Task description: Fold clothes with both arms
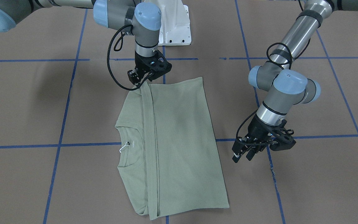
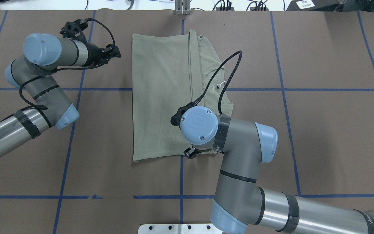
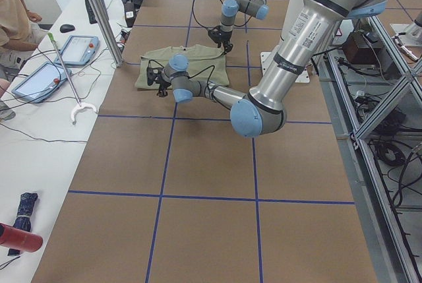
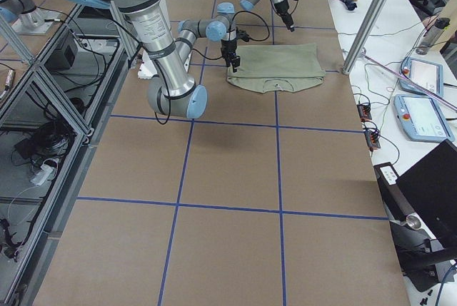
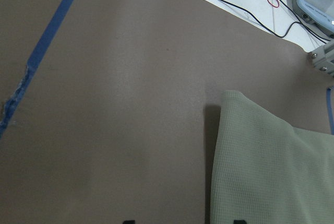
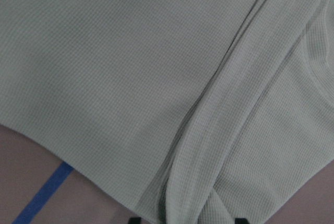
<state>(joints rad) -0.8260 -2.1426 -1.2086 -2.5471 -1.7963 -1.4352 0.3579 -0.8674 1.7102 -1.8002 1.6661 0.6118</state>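
Right gripper [image 1: 142, 79]: black jaws spread wide, straddling ridged fold at shirt [image 1: 179, 140] edge nearest robot, nothing clamped. Shirt: sage waffle-knit, folded rectangle, flat on brown paper table [image 1: 306, 186]. Left gripper [image 1: 243, 155]: jaws wide, empty, beside farther corner.

One shirt [image 1: 179, 130], two arms [image 1: 294, 37].

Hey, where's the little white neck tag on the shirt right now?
In the overhead view, the white neck tag lies on the shirt, toward its edge on the view's right, close beside the right arm's black cable.
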